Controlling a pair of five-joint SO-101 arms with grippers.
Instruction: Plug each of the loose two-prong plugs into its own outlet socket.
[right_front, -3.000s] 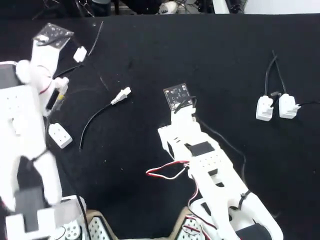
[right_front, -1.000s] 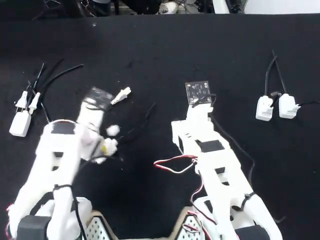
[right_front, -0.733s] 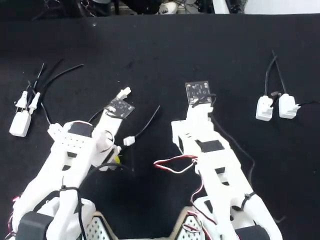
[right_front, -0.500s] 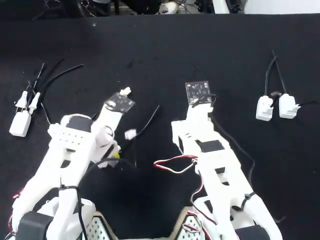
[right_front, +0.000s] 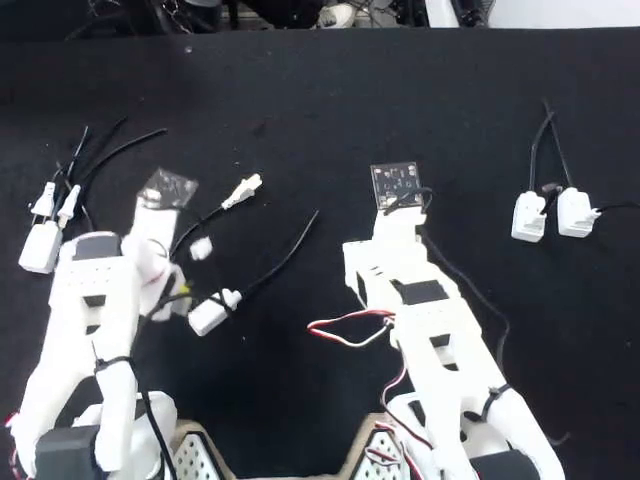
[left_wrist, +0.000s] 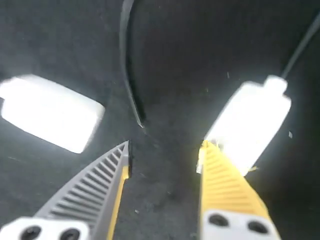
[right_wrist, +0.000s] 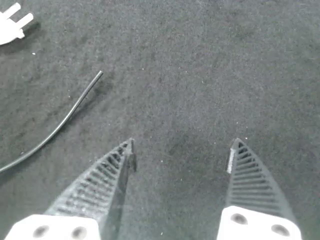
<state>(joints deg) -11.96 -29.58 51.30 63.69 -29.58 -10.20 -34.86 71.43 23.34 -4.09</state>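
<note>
A loose white two-prong plug lies on the black cloth, its black cord trailing back toward my left arm. A white socket block with a black cord lies beside that arm. My left gripper is open just above the cloth, with a white block off one finger and a corded white block off the other; nothing sits between them. My right gripper is open over bare cloth, with a cord end and the plug ahead of it.
At the far left a white outlet has two plugs next to it. Two more white outlets with black cords sit at the far right. The right arm fills the middle front.
My left arm has come down closer to the cloth and shifted a little. The corded socket block, earlier up near the gripper, now lies on the cloth beside the arm. The right arm shifted a little to the right.
</note>
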